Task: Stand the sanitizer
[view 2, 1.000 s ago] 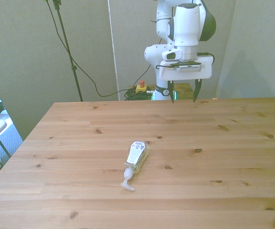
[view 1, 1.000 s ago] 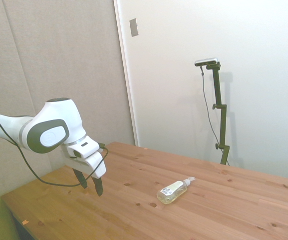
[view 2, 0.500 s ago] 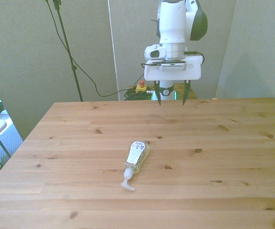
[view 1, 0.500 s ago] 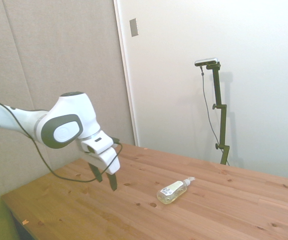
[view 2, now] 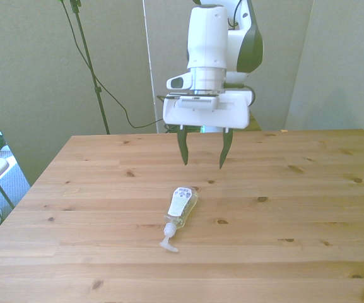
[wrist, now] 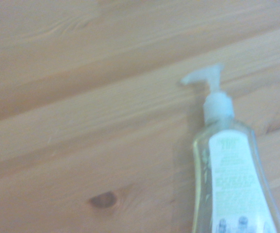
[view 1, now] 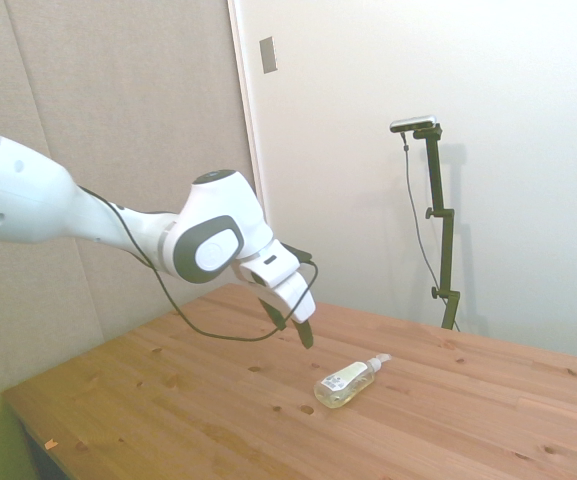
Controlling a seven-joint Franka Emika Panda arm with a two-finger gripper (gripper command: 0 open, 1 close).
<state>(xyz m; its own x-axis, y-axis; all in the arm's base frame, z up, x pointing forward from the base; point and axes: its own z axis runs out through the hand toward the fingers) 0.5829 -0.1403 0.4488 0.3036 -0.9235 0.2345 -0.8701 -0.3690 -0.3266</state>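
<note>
I see the bottle [view 2: 181, 207] lying flat mid-table [view 2: 308, 189], pump [view 2: 167, 243] pointing away from the gripper [view 2: 202, 149], which hangs above it, jaws wide. I'd straddle the body crosswise, probably near the label, then tip it upright

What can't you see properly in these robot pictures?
- The sanitizer: the wrist view's edge cuts off its base.
- Its label's words: blurred in the wrist view, too small in the side and front views.
- The tool: out of the wrist view; the front view shows it open.
</note>
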